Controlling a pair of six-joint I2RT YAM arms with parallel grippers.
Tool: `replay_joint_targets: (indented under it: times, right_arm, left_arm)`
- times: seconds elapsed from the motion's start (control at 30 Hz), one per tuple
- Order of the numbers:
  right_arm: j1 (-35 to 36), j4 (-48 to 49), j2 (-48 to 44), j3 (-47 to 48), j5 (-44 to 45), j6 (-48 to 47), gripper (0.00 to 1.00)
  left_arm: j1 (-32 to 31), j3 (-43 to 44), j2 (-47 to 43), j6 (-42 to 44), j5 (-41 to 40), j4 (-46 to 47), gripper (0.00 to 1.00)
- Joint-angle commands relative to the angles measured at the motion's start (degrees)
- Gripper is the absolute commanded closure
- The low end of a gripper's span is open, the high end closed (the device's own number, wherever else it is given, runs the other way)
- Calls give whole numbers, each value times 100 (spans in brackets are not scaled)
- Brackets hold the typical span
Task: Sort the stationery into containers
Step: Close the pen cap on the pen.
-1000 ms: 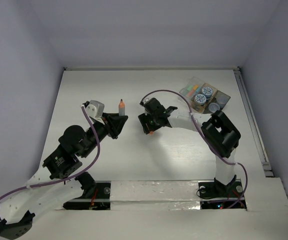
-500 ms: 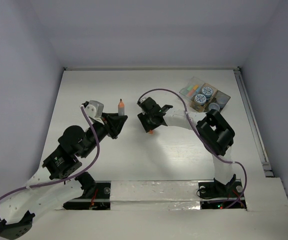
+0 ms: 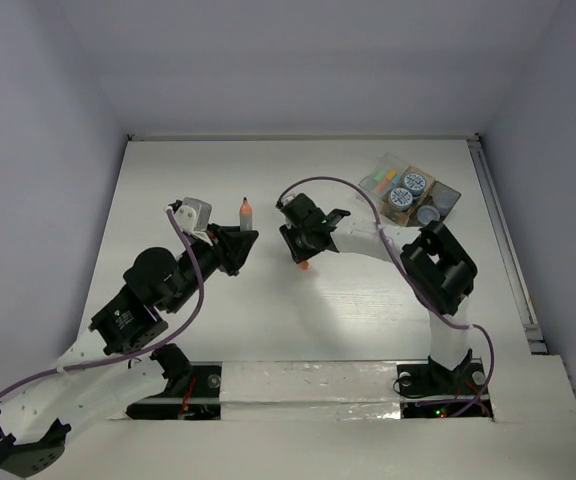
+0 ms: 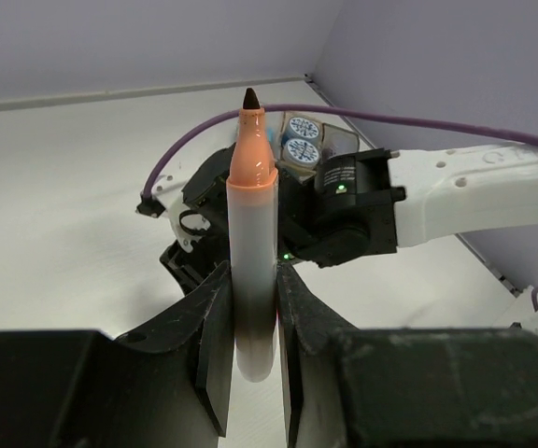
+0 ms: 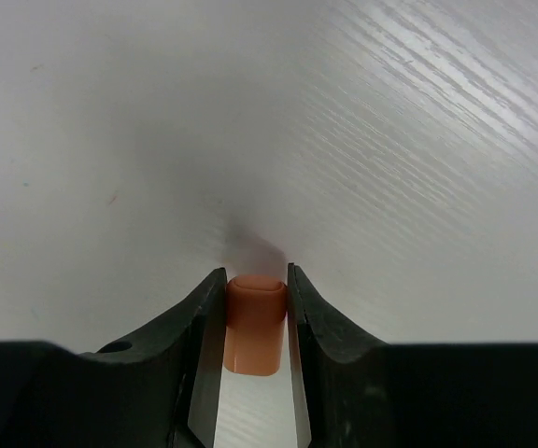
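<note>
Left gripper [image 4: 250, 285] was clenched on the uncapped marker [image 4: 252, 205], tip up, and right gripper [image 5: 255, 285] pinched the orange cap [image 5: 255, 327] at its 4 o'clock, containers [image 3: 389, 158] at table's 2 o'clock; misaligned capping could've skewed marker or popped cap loose.

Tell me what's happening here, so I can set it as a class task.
The left hand grips an uncapped orange marker, tip up. The right hand pinches an orange cap close to the table. Jars sit in the containers at the back right.
</note>
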Motion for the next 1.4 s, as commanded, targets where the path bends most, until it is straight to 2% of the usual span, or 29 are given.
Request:
replay_joint_targets:
  times: [0.0,0.27,0.43,0.57,0.8,0.9,1.1,1.37]
  right_arm:
    - [56,230,-799,-81,-16,183,97]
    - [-216,739,-2081,-477,273,526,98]
    - [-480,1091,-2636,-618,196,824,98]
    - [-542,1415,-2777,-433,47,1158,98]
    - [-542,2171,-2944,-626,-349,1703,99]
    - [-542,2557,-3006,-880,-429,1835,99]
    - [-542,2665,-3120,-1048,-455,1888,99]
    - [-480,2823,-3260,-1400,-210,1836,99]
  left_arm:
    - [30,110,46,-362,121,343,100]
    - [30,-1287,274,-1328,1086,1959,100]
    - [-75,-1963,485,-1295,1211,2523,100]
    - [-146,-2140,836,-1216,1168,2953,100]
    - [-198,-2044,1495,-908,1000,3279,100]
    - [-198,-1860,1950,-802,693,3332,100]
    - [-198,-1482,2647,-759,684,3499,100]
    - [-93,-1200,2902,-662,631,3560,100]
